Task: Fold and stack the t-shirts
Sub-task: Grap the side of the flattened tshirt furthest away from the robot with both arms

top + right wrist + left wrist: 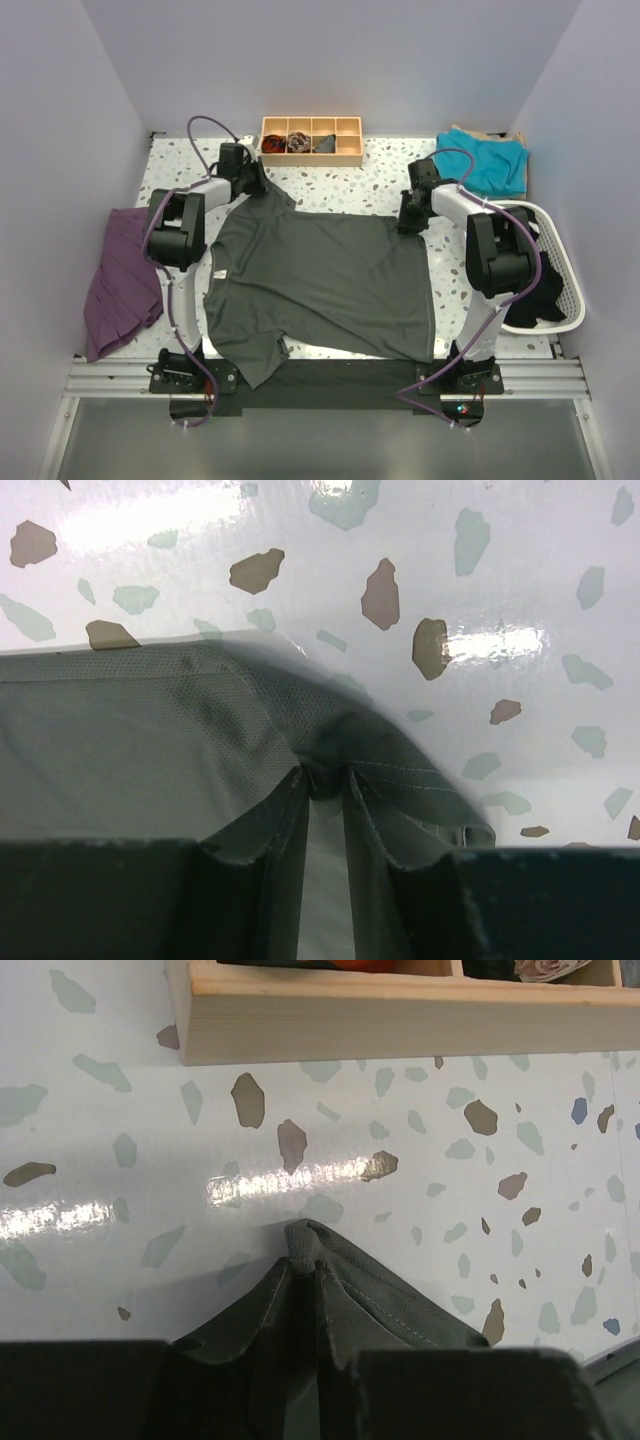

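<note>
Left pincer (300, 1358) tight on grey t-shirt (330, 280)

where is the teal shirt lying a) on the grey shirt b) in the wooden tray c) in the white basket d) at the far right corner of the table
d: the teal shirt lies at the far right corner of the table, beyond the white basket and apart from the grey shirt.

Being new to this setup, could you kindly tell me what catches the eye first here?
A dark grey t-shirt lies spread across the table, its two far corners pinched by the left hand and the right hand. A teal t-shirt sits at the far right corner, and a purple cloth lies at the left edge.
</note>
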`<state>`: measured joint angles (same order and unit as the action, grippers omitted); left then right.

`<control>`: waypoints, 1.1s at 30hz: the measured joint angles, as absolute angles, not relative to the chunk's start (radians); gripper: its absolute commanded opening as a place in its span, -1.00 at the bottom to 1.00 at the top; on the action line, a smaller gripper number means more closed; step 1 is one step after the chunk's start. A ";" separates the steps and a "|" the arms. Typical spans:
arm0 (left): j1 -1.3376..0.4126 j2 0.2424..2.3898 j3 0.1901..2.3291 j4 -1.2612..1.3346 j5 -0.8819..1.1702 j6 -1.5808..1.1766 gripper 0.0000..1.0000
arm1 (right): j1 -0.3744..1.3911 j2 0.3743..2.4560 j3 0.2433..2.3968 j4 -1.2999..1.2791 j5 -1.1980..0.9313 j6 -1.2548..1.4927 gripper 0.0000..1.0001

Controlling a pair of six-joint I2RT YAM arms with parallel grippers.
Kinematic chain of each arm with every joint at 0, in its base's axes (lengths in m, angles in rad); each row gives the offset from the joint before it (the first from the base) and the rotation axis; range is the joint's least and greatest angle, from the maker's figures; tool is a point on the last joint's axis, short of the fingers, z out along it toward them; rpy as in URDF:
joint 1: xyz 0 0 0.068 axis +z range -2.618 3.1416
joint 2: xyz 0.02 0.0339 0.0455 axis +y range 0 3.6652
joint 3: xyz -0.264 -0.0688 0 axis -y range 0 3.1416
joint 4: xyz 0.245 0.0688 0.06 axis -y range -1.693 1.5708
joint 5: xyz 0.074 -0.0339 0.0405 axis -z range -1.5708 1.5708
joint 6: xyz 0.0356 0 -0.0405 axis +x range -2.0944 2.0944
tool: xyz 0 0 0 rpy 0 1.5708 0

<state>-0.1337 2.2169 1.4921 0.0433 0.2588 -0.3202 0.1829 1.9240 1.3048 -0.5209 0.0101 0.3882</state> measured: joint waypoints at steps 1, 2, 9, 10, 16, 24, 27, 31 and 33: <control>-0.134 2.218 1.494 0.043 0.259 -0.320 -0.74 | 0.183 1.924 1.305 -0.521 0.010 0.386 -0.59; -0.134 2.221 1.497 0.042 0.260 -0.320 -0.76 | 0.183 1.924 1.305 -0.521 0.012 0.386 -0.60; -0.134 2.252 1.585 0.008 0.275 -0.319 -0.98 | 0.183 1.924 1.338 -0.528 0.061 0.379 -0.75; -0.134 2.254 1.602 0.004 0.279 -0.319 -1.00 | 0.183 1.924 1.347 -0.530 0.067 0.377 -0.79; -0.134 2.254 1.672 -0.003 0.305 -0.319 -1.00 | 0.182 1.922 1.382 -0.532 0.111 0.371 -1.00; -0.134 2.254 1.678 -0.004 0.334 -0.318 -1.00 | 0.182 1.922 1.461 -0.573 0.189 0.353 -1.00; -0.134 2.254 1.678 -0.003 0.337 -0.317 -1.00 | 0.179 1.922 1.497 -0.585 0.223 0.344 -1.00; -0.134 2.254 1.678 -0.003 0.337 -0.310 -1.00 | 0.171 1.911 1.517 -0.591 0.259 0.332 -1.00; -0.134 2.254 1.678 -0.002 0.337 -0.308 -1.00 | 0.169 1.900 1.517 -0.601 0.281 0.327 -1.00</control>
